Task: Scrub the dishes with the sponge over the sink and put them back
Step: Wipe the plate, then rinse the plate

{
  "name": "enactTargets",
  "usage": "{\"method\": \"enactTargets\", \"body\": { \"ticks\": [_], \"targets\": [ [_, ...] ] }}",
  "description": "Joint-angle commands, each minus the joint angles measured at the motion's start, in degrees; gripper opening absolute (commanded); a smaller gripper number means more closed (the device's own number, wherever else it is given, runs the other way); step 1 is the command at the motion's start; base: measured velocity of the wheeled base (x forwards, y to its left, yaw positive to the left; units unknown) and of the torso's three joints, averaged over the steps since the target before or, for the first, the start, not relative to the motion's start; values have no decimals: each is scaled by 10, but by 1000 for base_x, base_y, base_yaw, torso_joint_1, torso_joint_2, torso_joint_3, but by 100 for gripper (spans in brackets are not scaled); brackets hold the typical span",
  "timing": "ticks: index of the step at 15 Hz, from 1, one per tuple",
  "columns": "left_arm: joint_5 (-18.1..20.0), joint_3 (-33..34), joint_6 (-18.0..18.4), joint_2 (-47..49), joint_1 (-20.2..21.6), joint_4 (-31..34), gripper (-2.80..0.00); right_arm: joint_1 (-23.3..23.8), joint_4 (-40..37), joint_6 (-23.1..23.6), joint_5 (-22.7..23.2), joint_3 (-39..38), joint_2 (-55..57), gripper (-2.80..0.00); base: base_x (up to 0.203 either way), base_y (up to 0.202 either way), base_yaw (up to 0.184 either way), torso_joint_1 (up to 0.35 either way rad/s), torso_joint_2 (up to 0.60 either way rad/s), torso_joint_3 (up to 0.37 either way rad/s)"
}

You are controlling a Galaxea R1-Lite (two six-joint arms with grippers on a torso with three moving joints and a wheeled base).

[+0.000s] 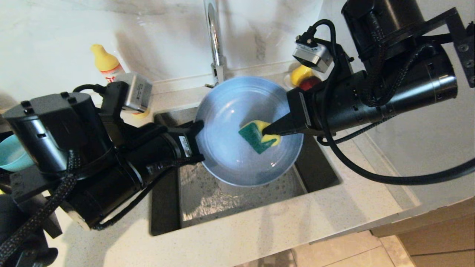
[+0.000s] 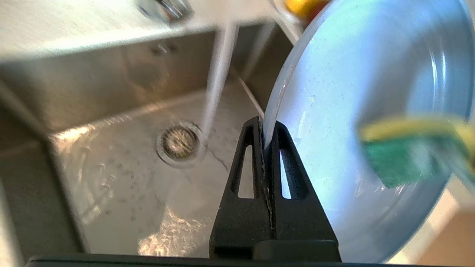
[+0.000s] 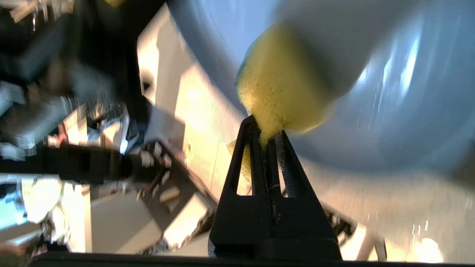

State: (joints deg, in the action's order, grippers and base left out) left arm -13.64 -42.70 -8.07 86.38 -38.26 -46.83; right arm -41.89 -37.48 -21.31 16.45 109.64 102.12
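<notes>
Scrubbing the plate over the sink.

Left gripper [image 2: 266, 139] pinched tight on the thin rim of the grey-blue plate [image 1: 237, 111], tipped up above the sink [image 1: 207, 200]. Right gripper [image 1: 264, 131] squeezed on the yellow sponge [image 1: 258, 136], yellow side toward the plate's inside. Water running from the faucet [image 1: 215, 40] to the drain [image 2: 180, 141]. Wet rim, small grip: a hard push from the sponge could maybe twist the plate loose and drop it. Teal bowl [image 1: 13, 154] waiting far left.
</notes>
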Motion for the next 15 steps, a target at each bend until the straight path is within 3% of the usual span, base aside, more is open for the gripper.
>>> {"method": "enactTargets", "body": {
  "ticks": [1,5,9,15],
  "targets": [
    [-3,-24,-2,-1,8,3,-280,-4,-15,-1,2,-24,-35,-280,0,0,0,0,0,0],
    [-8,-27,-4,-2,8,11,-280,-5,-17,-2,2,-50,-66,-280,0,0,0,0,0,0],
    [-24,-19,-22,15,21,46,-280,-4,-9,-5,3,-27,-126,-280,0,0,0,0,0,0],
    [-22,-71,-197,78,70,160,-280,14,-8,-5,2,-25,-179,-280,0,0,0,0,0,0]
  ]
}}
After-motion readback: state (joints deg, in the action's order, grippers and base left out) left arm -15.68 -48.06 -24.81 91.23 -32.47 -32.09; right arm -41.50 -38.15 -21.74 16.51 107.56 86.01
